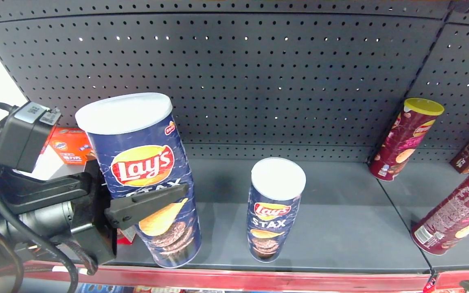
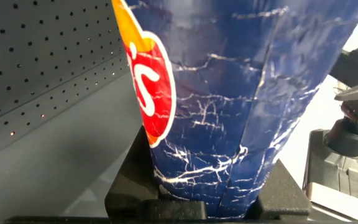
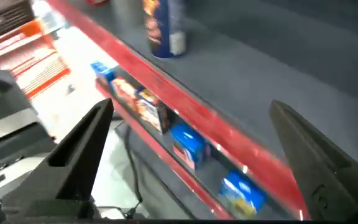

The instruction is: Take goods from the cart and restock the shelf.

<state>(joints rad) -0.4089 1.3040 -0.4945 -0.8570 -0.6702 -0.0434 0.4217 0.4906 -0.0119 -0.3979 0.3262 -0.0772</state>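
At the shelf's (image 1: 340,228) near left edge, the left claw (image 1: 157,199) clamps the tall blue can (image 1: 143,162) — ease it farther in, upright, clear of the smaller can (image 1: 275,211), before releasing.

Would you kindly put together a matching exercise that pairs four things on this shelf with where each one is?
Things:
1. left blue can
2. right blue can
3. rear maroon can
4. orange box

Places:
A. far left of the shelf, at the back
B. standing free, nothing touching it
C. held in the left gripper
D. right of the blue cans, by the back panel

Pairs: 1-C, 2-B, 3-D, 4-A.
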